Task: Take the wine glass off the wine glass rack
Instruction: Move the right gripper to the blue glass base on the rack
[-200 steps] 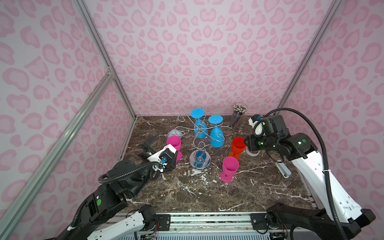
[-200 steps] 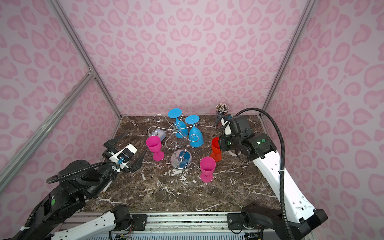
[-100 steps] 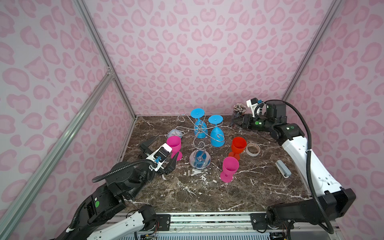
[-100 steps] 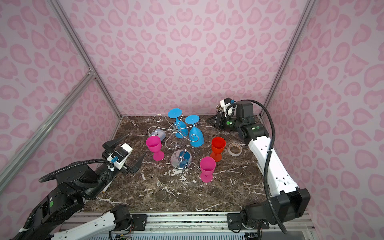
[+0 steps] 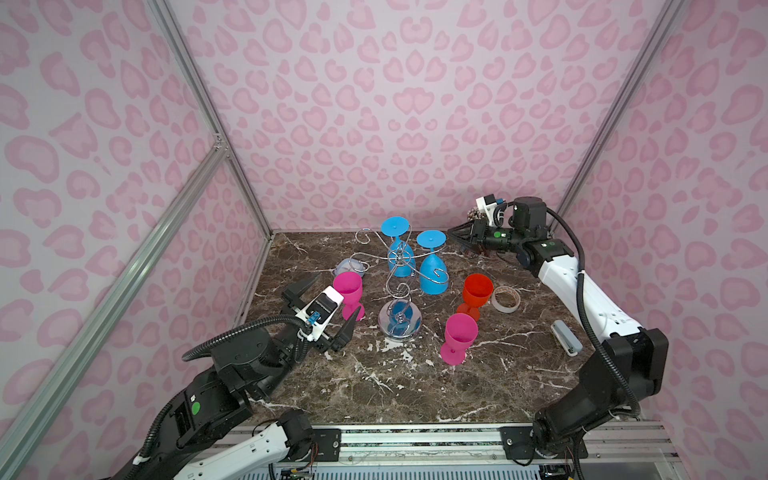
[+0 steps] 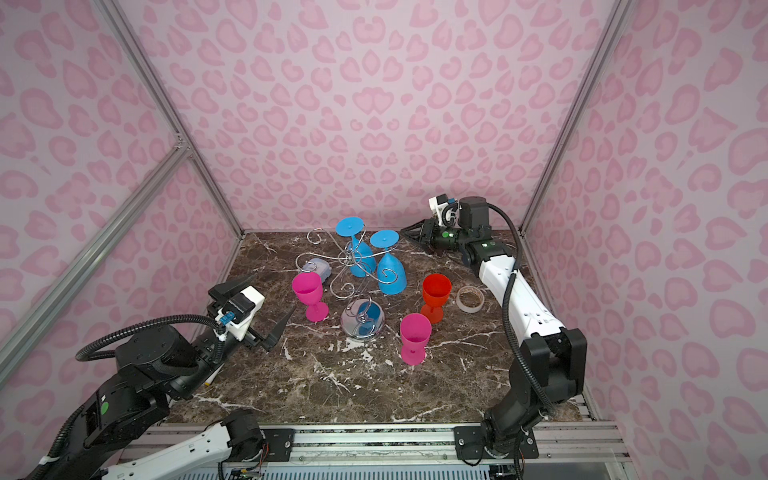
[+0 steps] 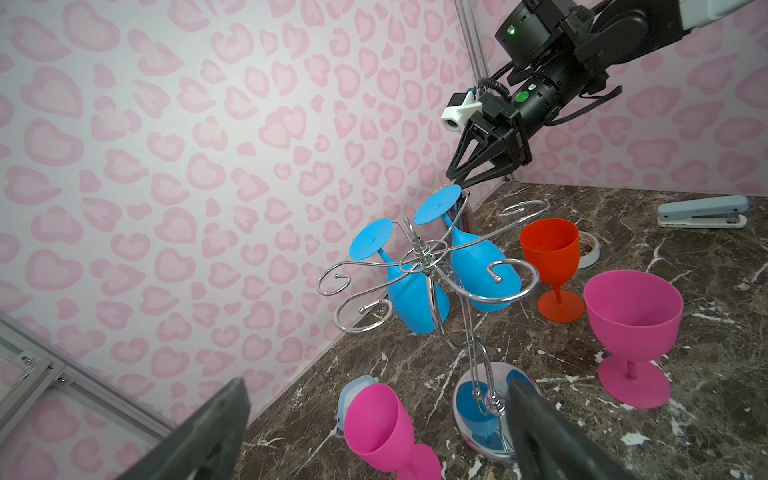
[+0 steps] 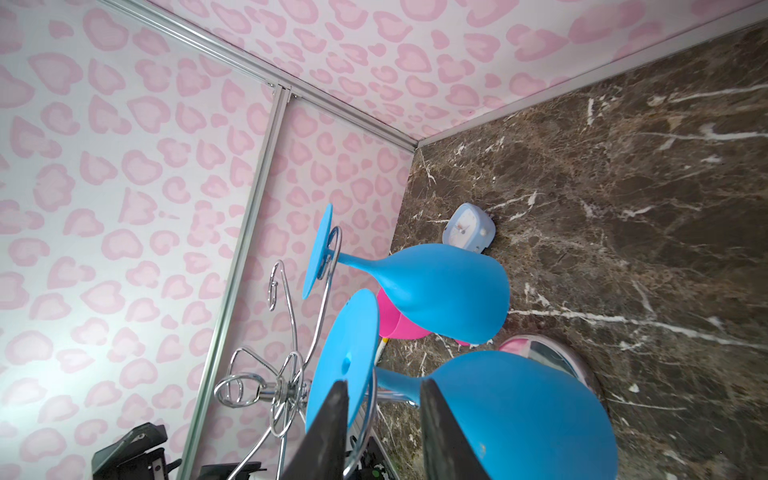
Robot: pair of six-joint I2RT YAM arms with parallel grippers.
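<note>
The chrome wine glass rack [image 5: 398, 286] stands mid-table on its round mirror base. Two blue wine glasses hang upside down from its arms: one at the back [image 5: 400, 262], one nearer the right [image 5: 433, 276]. My right gripper [image 5: 455, 237] hovers at the back right, pointing left. It is open, with its tips just short of the nearer blue glass's foot [image 8: 345, 361] and nothing between them. In the right wrist view that glass's stem shows beyond the gap [image 8: 384, 384]. My left gripper [image 6: 274, 293] is wide open and empty, just left of a magenta glass [image 6: 307, 289].
Another magenta glass [image 5: 459, 336] and a red glass [image 5: 477, 293] stand upright right of the rack. A tape roll [image 5: 505, 299] and a stapler [image 5: 565, 336] lie further right. A small blue-grey clock [image 5: 347, 266] sits behind the left magenta glass. A cup of pencils [image 5: 473, 216] is behind my right gripper.
My right arm has swung from beside the red glass and tape roll up to the back right corner and turned to point left at the blue glass. The left gripper shifted slightly.
</note>
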